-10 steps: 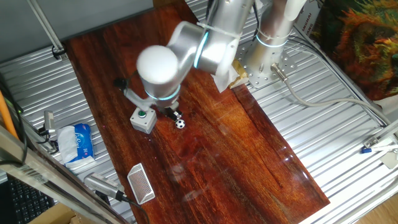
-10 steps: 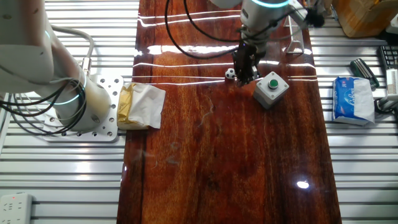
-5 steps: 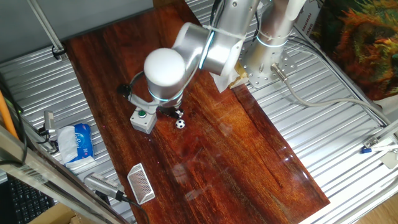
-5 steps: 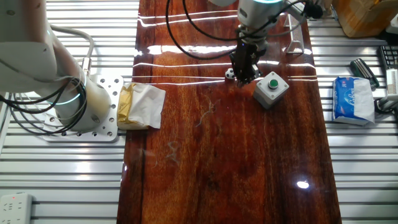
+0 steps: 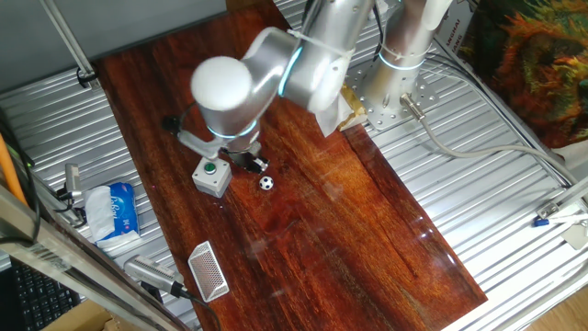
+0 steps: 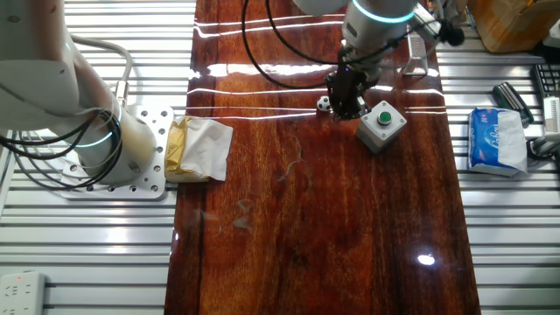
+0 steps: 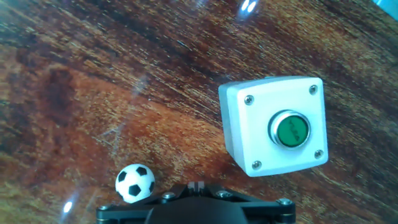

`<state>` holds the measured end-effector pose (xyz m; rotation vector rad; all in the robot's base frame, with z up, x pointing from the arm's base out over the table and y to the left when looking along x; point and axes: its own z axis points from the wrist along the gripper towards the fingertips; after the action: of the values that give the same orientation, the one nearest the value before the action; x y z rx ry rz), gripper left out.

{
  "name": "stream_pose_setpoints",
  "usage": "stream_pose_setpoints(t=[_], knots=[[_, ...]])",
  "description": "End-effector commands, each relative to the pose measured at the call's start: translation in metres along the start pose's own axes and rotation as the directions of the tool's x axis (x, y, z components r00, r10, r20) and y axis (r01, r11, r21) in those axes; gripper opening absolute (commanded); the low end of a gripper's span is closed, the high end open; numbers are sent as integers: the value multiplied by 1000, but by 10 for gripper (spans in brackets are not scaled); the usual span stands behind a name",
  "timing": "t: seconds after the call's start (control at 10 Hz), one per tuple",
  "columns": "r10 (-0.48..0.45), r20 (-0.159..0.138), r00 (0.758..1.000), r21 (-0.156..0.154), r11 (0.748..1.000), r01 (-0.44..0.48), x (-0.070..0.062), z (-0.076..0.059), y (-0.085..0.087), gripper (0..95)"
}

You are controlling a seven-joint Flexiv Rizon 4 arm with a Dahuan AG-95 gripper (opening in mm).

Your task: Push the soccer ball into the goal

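The soccer ball (image 5: 265, 183) is a tiny white ball with black patches, resting on the dark wooden table. My gripper (image 5: 252, 165) stands just beside it, between it and the grey box with a green button (image 5: 211, 176). In the hand view the ball (image 7: 135, 183) lies just left of my gripper (image 7: 196, 185), whose fingers are pressed together with nothing between them. The goal (image 5: 208, 271), a small white frame with mesh, stands near the table's front edge. In the other fixed view the ball (image 6: 324, 105) sits left of my gripper (image 6: 344, 108), and the goal (image 6: 413, 61) is beyond them.
The button box (image 7: 273, 127) sits close to the right of the fingers. A blue tissue packet (image 5: 116, 210) lies on the metal slats off the table. A yellow-white cloth (image 6: 198, 149) lies beside the robot base (image 6: 114, 153). A metal tool (image 5: 152, 273) lies beside the goal.
The wrist swung a little right, then back left, the fingers staying beside the button box. The ball has stayed in the same spot and the fingers remain together.
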<state>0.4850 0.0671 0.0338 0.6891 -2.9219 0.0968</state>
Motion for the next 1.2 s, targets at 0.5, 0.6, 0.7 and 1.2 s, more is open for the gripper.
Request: stream_pose_setpoints(t=[0.5, 0.6, 0.7, 1.2], knots=[[252, -40, 967, -163, 953, -255, 23, 3, 22, 0], [262, -66, 963, -160, 950, -270, 22, -2, 31, 0], [267, -73, 961, -158, 948, -276, 25, -5, 35, 0], [314, -66, 947, -169, 932, -321, 9, 0, 57, 0]])
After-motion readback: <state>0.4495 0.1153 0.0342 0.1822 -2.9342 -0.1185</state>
